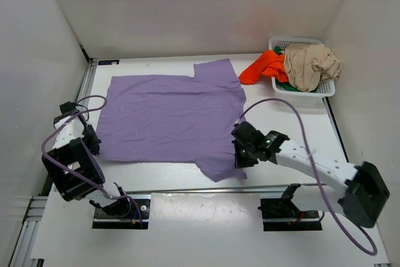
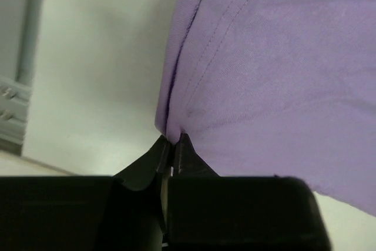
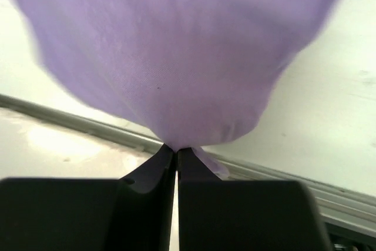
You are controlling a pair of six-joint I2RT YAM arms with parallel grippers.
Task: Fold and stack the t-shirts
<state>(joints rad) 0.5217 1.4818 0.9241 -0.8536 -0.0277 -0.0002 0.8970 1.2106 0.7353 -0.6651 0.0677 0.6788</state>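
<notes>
Left of the white basket (image 1: 305,90), spread flat on the table (image 1: 287,126): the lavender t-shirt (image 1: 169,117), not yet folded. Pinched at the near corner farthest from the basket by the left gripper (image 2: 172,142), jaws clamped on the hem. Pinched at the near sleeve, on the basket's side, by the right gripper (image 3: 176,149), jaws closed tight on cloth. Seemingly the start of a first fold; no stack anywhere.

Inside the basket, heaped: the beige t-shirt (image 1: 310,65). Spilling over the basket's left rim: the orange-red t-shirt (image 1: 264,68). Underneath, barely showing: probably the green t-shirt (image 1: 282,83). Three still to lift out, all four to fold.
</notes>
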